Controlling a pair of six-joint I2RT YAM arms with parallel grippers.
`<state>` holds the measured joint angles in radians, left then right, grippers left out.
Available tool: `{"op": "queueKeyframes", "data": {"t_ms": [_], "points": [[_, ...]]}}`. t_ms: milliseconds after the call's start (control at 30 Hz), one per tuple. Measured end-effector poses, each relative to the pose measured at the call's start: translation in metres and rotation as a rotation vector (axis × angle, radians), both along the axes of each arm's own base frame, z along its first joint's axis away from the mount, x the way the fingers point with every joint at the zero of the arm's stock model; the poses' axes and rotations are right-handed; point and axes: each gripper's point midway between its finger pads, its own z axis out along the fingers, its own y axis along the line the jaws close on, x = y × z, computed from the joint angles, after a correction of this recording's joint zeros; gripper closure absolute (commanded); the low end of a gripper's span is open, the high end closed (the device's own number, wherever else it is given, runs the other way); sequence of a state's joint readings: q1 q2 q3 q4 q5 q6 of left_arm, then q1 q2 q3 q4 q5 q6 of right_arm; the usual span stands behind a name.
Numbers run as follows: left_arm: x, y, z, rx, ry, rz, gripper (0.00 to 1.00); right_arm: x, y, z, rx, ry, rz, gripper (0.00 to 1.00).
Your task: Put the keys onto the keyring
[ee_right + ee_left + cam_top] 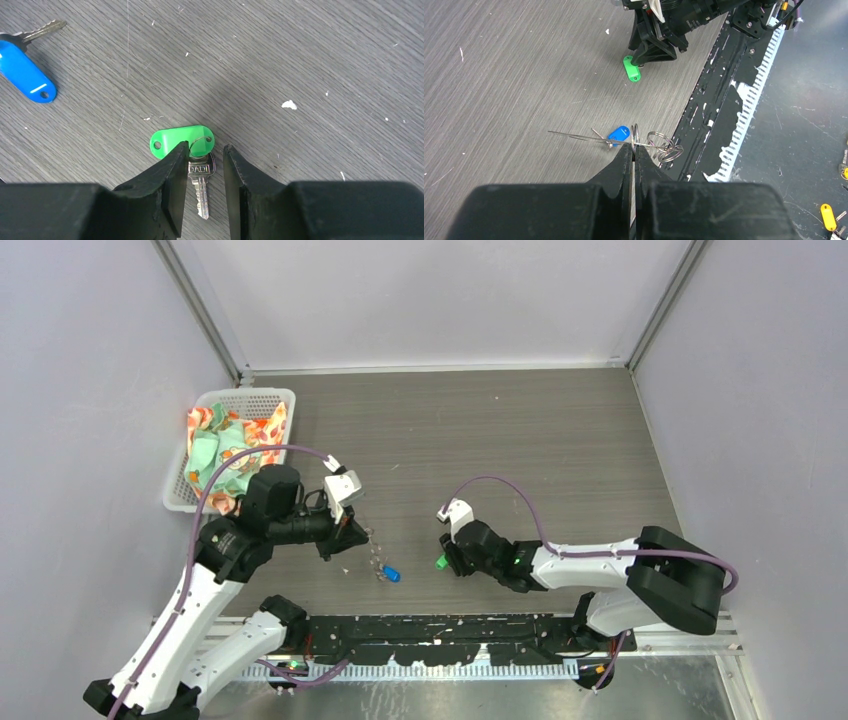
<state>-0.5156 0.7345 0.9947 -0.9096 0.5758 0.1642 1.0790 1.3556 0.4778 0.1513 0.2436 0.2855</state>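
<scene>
My left gripper (pixel 352 536) (pixel 634 148) is shut on the keyring (pixel 574 136), a thin grey wire loop seen edge-on, with small split rings (pixel 659 140) strung on it. The loop hangs from the fingers well above the table (pixel 377 558). The blue-headed key (pixel 391 573) (pixel 619 134) (pixel 22 72) lies just beyond the loop. The green-headed key (pixel 441 562) (pixel 631 68) (pixel 182 140) lies flat on the table. My right gripper (pixel 447 552) (pixel 206 150) is open, low over it; the silver blade (pixel 201 187) lies between the fingers, and the left finger (pixel 175 165) touches the green head.
A white basket (pixel 272 398) full of coloured cloth stands at the back left. A black rail (pixel 450 630) runs along the near edge of the table. A yellow-headed key (pixel 828 215) lies below the table level beyond the rail.
</scene>
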Motion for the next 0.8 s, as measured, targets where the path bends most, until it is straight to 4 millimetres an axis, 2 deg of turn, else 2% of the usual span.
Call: {"op": "queueKeyframes", "data": {"t_ms": [267, 400, 633, 733, 800], "points": [[0.001, 0.000, -0.001, 0.003, 0.006, 0.000, 0.99, -0.002, 0.005, -0.005, -0.026, -0.007, 0.009, 0.63], [0.000, 0.000, -0.001, 0.003, 0.007, 0.000, 0.99, -0.002, 0.005, -0.005, -0.029, -0.012, 0.005, 0.73], [0.000, 0.000, -0.001, 0.003, 0.008, 0.001, 0.99, 0.000, 0.005, 0.004, -0.002, -0.029, 0.000, 0.83], [0.000, 0.000, -0.001, 0.002, 0.010, 0.003, 0.99, -0.001, 0.002, 0.010, 0.032, -0.037, -0.003, 0.96], [0.000, 0.000, -0.001, 0.001, 0.011, 0.003, 1.00, -0.002, -0.003, 0.011, 0.049, -0.033, -0.010, 0.99]]}}
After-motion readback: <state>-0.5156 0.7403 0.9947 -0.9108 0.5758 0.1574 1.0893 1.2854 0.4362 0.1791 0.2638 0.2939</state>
